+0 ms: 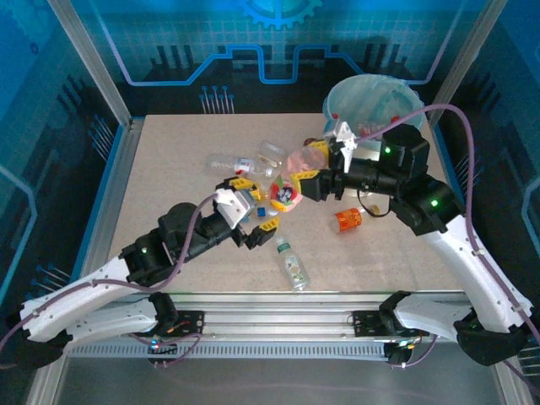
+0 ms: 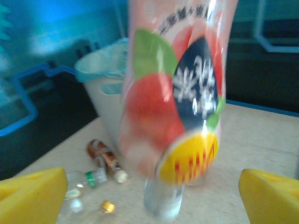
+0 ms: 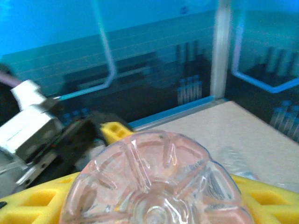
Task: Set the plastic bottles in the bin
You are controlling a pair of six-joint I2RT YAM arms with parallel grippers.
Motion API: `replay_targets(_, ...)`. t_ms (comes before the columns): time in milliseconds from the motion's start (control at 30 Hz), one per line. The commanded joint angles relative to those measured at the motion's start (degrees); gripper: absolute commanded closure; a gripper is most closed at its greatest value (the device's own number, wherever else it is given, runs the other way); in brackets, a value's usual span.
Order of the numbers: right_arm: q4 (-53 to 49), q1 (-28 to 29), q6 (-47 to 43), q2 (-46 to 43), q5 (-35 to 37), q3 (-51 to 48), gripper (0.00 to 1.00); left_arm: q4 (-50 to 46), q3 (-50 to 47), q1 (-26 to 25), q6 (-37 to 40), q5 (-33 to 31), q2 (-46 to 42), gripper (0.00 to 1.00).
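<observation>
Left arm [image 1: 93,297], 8 o'clock, and right arm [image 1: 474,263], 4 o'clock: white base links, black upper links bearing green indicator lights [image 1: 434,202], purple cables [image 1: 460,118]. Left gripper [image 1: 256,204] and right gripper [image 1: 300,167]: yellow fingers [image 2: 28,196].

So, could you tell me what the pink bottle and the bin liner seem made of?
The pink bottle looks like clear glossy plastic, transparent at its moulded base; the bin liner seems thin translucent blue plastic film, crinkled over the rim.

We see a robotics lab test cell: a beige table [image 1: 169,194] fenced by aluminium posts [image 1: 89,59] and blue wall panels [image 1: 380,34] printed with a gear [image 1: 278,18] and circuit lines. A left arm [image 1: 101,295] and a right arm [image 1: 472,261] are bolted to a metal rail [image 1: 278,325].
</observation>
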Motion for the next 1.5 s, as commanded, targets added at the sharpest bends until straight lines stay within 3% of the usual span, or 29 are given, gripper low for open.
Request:
replay_targets(0,-2.5,0.6,-0.9,0.2,18.6,5.6,0.41,9.4,-4.1,-0.2,0.5,-12.0,-3.5,0.03)
replay_targets(233,-3.9,0.4,-4.9,7.7,51.2,17.5,0.4,11.3,-8.0,0.0,-1.5,-15.7,-7.3,0.01)
replay_targets(500,-10.1,-4.4,-11.6,27.4,70.6,39.5,0.39,7.9,-6.9,0.0,-4.0,-15.5,-6.8,0.01)
replay_targets(633,-16.3,-7.1,-10.3,37.8,75.4,50.1,0.39,7.3,-6.7,0.0,-4.9,-15.5,-6.4,0.01)
replay_targets(833,-19.8,-9.0,-6.5,46.0,76.0,53.5,0.39,6.5,-5.8,0.0,-5.5,-15.2,-5.3,0.01)
replay_targets(1100,-15.5,-7.9,-12.3,51.3,82.8,54.5,0.35,6.3,-5.2,0.1,-6.2,-15.0,-4.6,0.01)
replay_targets(1467,-18.9,-7.0,-7.4,56.8,80.2,59.8,0.34,7.9,-4.1,0.3,-6.8,-14.3,-1.4,0.01)
